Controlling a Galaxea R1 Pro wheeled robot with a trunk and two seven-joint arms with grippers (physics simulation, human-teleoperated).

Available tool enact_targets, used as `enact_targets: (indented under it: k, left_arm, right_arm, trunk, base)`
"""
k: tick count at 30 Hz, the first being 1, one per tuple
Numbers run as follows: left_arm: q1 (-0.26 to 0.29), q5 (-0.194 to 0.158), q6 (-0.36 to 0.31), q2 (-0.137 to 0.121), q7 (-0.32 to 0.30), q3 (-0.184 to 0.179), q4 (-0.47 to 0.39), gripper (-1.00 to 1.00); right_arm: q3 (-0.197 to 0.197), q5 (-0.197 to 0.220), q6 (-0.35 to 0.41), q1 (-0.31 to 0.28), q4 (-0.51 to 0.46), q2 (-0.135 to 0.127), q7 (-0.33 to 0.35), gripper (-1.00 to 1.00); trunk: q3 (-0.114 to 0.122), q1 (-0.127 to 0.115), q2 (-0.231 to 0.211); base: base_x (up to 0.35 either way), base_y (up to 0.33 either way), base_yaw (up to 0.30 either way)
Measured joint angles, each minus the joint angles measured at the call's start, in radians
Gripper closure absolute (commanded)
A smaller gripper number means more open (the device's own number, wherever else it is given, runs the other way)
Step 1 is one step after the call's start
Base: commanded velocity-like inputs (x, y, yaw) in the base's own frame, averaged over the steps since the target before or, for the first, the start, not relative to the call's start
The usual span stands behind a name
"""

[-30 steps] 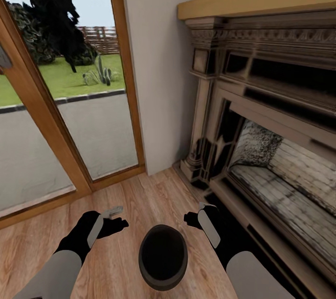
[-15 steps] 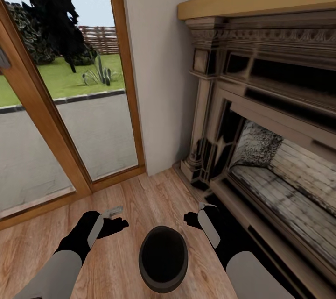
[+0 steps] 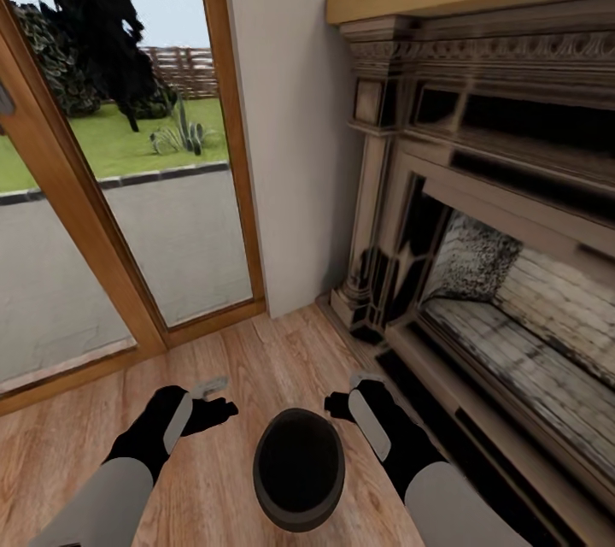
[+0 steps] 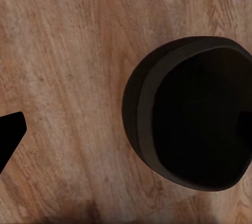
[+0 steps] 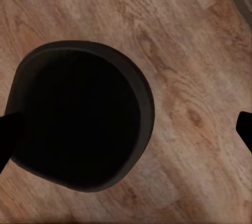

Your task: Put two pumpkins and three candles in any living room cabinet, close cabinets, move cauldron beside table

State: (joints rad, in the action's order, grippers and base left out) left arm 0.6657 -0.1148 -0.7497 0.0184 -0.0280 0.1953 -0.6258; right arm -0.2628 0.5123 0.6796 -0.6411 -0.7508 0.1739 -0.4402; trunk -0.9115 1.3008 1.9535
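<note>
Our two grippers flank the cauldron on the floor.

Our left gripper (image 3: 205,397) and right gripper (image 3: 346,393) hover empty (how wide, we cannot tell) on either side of the black cauldron (image 3: 299,467), which stands upright on the wooden floor (image 3: 256,359) near the fireplace (image 3: 478,273) and glass door (image 3: 128,188).

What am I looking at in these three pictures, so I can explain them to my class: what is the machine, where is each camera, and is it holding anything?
This is a simulated two-armed robot. The large picture comes from a camera on its head, looking down over both arms. Its left gripper and right gripper hover on either side of a black cauldron, which stands on the wooden floor beside a fireplace and a glass door. The other two pictures come from cameras near each gripper, looking down at the cauldron. Both grippers appear open; nothing is held.
</note>
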Motion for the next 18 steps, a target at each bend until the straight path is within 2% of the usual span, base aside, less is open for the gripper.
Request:
enact_targets:
  k: [18]
  left_arm:
    - [0.0,0.005,0.004,0.02,0.005,-0.005,0.006,-1.0]
  right_arm:
    - [-0.005,0.011,-0.062,0.0,0.005,0.001,-0.002,-1.0]
  trunk:
    - [-0.056,0.069,0.126]
  base:
    - [0.0,0.0,0.0]
